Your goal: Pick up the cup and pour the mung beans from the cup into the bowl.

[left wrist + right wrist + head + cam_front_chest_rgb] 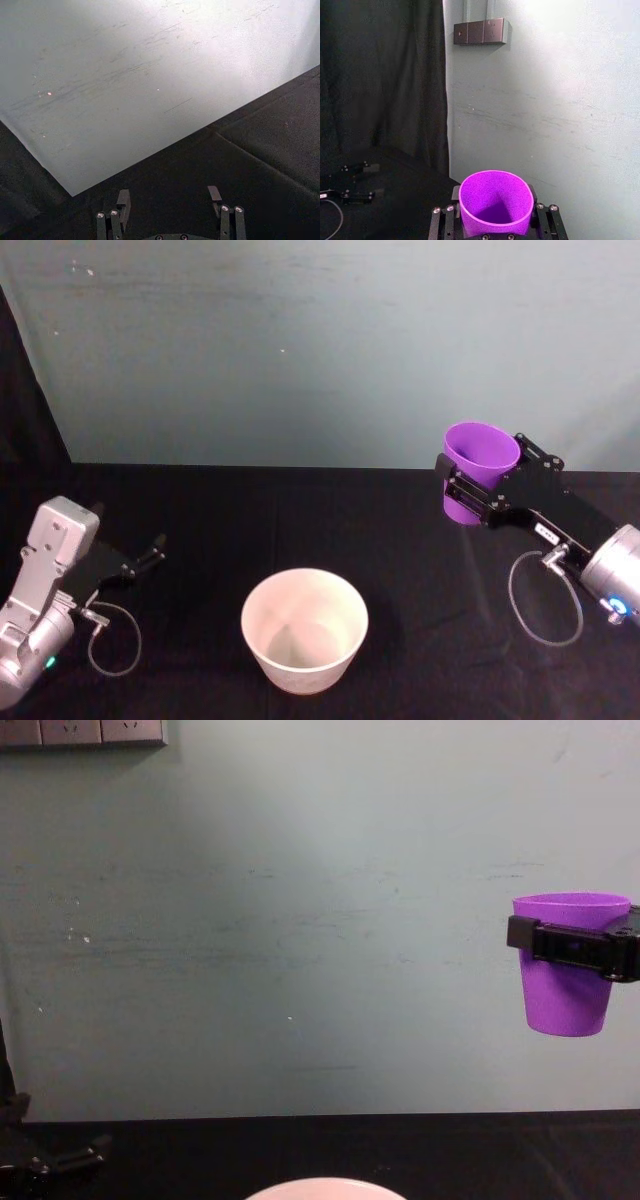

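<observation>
**Cup in the air, pour not yet made**

Cup (480, 455) sits upright between the fingers of the right gripper (483, 478), which clamp its sides, well above the black table (220, 520), so the pick-up looks done. The carry and the tip are left. The bowl (300, 670) stands nearer the robot and off to the cup's left, well apart from it, and its inside looks bare (no beans that I can make out). The chest view gives the cup's height and level rim, and the head view gives the sideways gap. The right wrist view looks into the cup's mouth, where I can make out only the purple inside. The left gripper (150, 552) rests low on the left, fingers spread on nothing
</observation>
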